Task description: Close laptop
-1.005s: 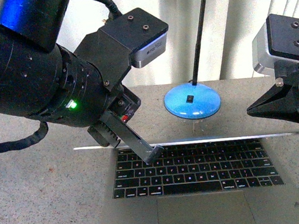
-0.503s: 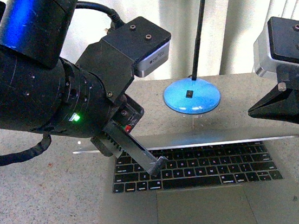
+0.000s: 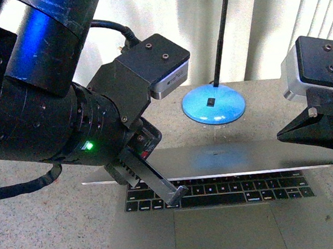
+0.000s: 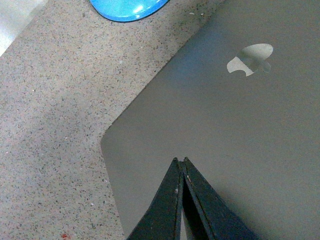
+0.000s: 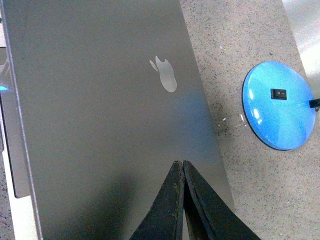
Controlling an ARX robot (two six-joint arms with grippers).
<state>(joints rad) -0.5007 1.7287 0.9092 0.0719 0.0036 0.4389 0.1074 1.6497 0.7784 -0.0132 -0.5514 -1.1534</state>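
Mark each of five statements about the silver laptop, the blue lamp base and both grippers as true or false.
1. The slim silver-grey metal laptop is fully closed. False: its lid is only partway down, and black keys show in the front view.
2. The left gripper is shut. True.
3. The round blue lamp base sits on the lid. False: it stands on the speckled stone table, behind the laptop.
4. A shiny apple logo shows on the lid. True.
5. The right gripper is wide open. False: it is shut, with nothing in it.
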